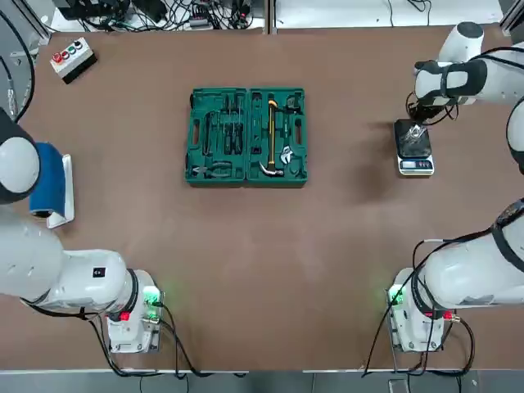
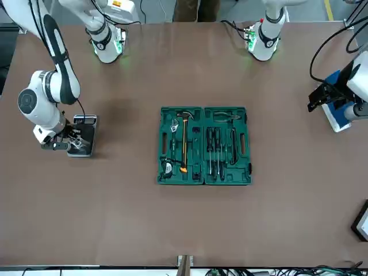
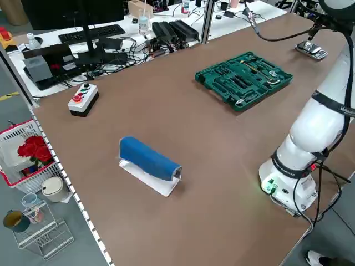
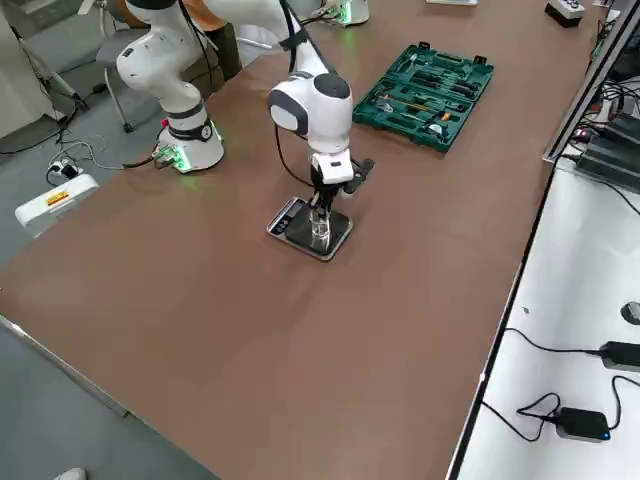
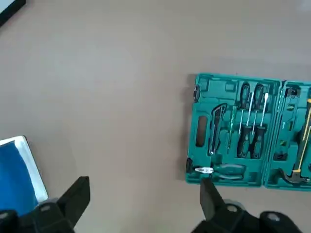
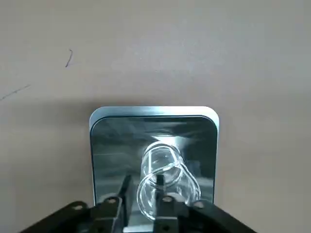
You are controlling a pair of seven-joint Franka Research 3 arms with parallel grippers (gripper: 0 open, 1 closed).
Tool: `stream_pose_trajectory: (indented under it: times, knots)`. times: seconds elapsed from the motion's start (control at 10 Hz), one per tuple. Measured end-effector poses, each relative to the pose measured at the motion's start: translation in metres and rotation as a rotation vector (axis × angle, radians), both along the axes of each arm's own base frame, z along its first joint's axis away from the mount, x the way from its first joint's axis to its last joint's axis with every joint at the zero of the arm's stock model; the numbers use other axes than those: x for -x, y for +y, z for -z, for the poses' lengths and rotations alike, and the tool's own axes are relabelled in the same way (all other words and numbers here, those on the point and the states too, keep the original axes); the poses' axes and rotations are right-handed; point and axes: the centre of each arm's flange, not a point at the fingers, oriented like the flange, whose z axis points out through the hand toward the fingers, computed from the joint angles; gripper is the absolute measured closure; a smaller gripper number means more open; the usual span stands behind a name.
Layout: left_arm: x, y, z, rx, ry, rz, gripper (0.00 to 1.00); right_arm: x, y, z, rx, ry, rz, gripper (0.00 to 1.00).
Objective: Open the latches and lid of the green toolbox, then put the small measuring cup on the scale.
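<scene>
Small measuring cup (image 6: 163,177) upright on scale (image 6: 109,145)

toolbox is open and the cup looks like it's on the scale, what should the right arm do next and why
Probably spread the right gripper a little wider, then lift straight up. The small measuring cup already stands on the scale, and the green toolbox lies open, so only a clean release seems left. The fingers sit close beside the cup, so moving sideways might tip it.
</scene>
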Motion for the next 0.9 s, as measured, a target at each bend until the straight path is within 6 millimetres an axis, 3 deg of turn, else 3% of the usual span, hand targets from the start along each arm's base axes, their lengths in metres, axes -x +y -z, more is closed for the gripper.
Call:
stream_pose_trajectory:
  times: [0.3,0.5,0.7,0.9]
  knots:
    - [0.000,0.000,0.000,0.000,-0.001,0.000,0.00,0.000,0.001,0.000,-0.001,0.011,-0.001,0.55]
    - [0.000,0.000,0.000,0.000,-0.001,0.000,0.00,-0.001,0.003,-0.005,-0.003,0.056,-0.001,0.51]
    - [0.000,0.000,0.000,0.000,-0.001,0.000,0.00,-0.010,0.005,-0.023,-0.002,0.093,-0.003,0.51]
    - [-0.001,0.000,-0.001,0.001,-0.006,0.000,0.00,-0.025,0.008,-0.054,-0.001,0.112,-0.004,0.50]
